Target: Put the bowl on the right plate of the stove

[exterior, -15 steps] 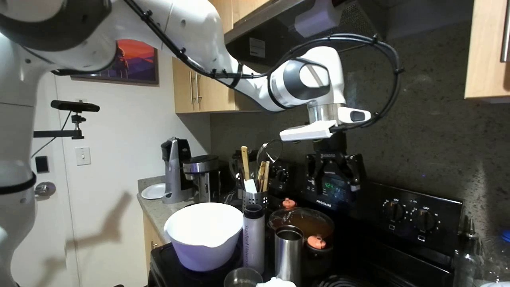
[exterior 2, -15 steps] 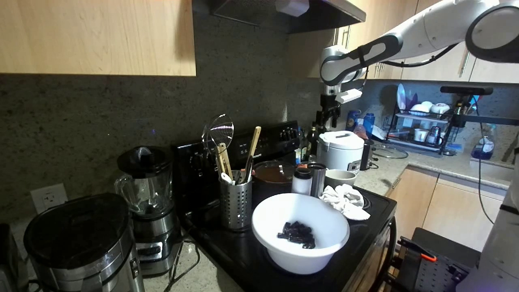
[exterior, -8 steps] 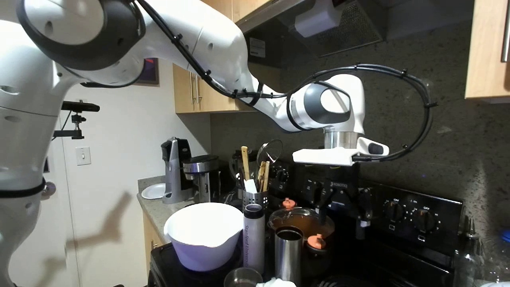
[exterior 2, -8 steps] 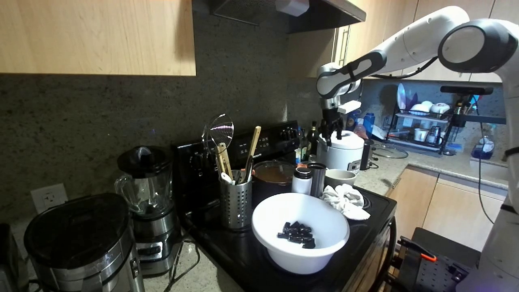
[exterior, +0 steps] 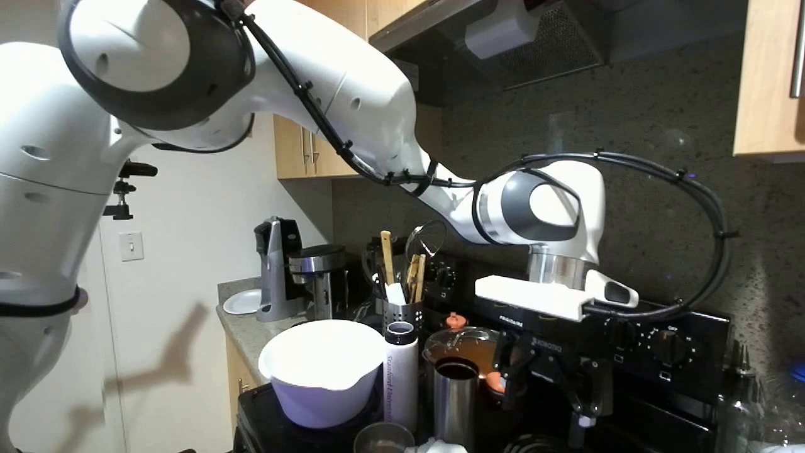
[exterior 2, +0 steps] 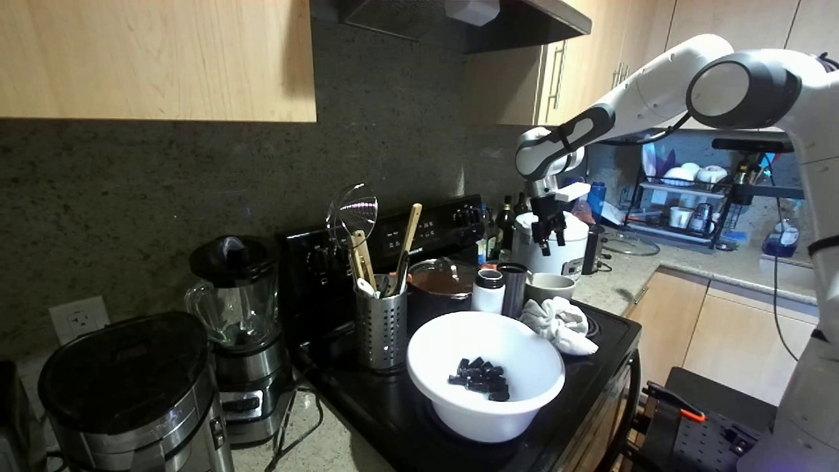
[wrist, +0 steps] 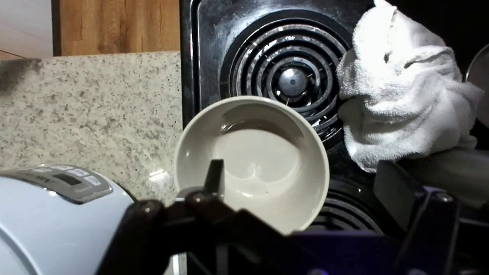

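"Gripper (wrist: 303,177) hanging over the cream bowl (wrist: 256,152), fingers (wrist: 395,193) spread wide apart! What does the wrist view give us?"

"Straight down into the bowl! It sits at the edge of the stove (wrist: 206,46), by the speckled counter (wrist: 114,103), rim overlapping a coil burner (wrist: 293,81) as seen from above. Resting on the coil or beside it? I can't tell. White towel (wrist: 408,88) just to its side."

"And from outside?"

"Fingertips end above the bowl's rim in an exterior view, rice cooker (exterior 2: 550,262) behind, steel tumbler (exterior 2: 514,288) just beside the bowl. Only there do black pieces (exterior 2: 482,379) show inside the big white mixing bowl (exterior 2: 482,426). And only in an exterior view can you read 'Stanford' on the white bottle (exterior: 401,377)!"

"What's moved?"

"Gripper's lower! Half a second ago it showed against the rice cooker's lid; now its tips are down in front of the cooker's body. The cream bowl hasn't budged, nor has the mixing bowl."
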